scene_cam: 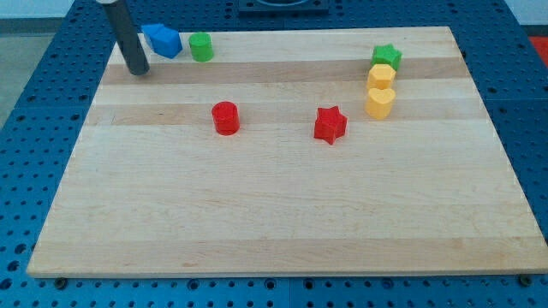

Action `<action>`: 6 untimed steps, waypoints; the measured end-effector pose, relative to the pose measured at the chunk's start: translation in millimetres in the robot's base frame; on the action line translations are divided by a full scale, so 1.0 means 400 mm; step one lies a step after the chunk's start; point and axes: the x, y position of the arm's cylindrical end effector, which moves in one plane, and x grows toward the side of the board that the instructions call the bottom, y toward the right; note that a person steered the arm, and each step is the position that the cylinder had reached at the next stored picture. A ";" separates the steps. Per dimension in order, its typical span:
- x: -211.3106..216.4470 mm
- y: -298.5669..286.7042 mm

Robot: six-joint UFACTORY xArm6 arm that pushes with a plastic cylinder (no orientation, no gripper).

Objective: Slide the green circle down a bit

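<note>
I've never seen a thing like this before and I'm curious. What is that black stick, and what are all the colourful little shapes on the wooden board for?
There is just one picture, looking down at a slant on a wooden board. The black stick is the end of a robot arm. It has no hand, so it holds nothing; it only pushes things with its tip, which sits near the view's top left corner.

Right of the tip lie a blue block and then the green circle, the one the arm should slide down a bit. In the middle are a red cylinder and a red star. At the view's right, a green star sits above two yellow blocks.
</note>
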 end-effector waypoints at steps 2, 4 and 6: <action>-0.097 0.485; -0.241 0.191; -0.116 0.013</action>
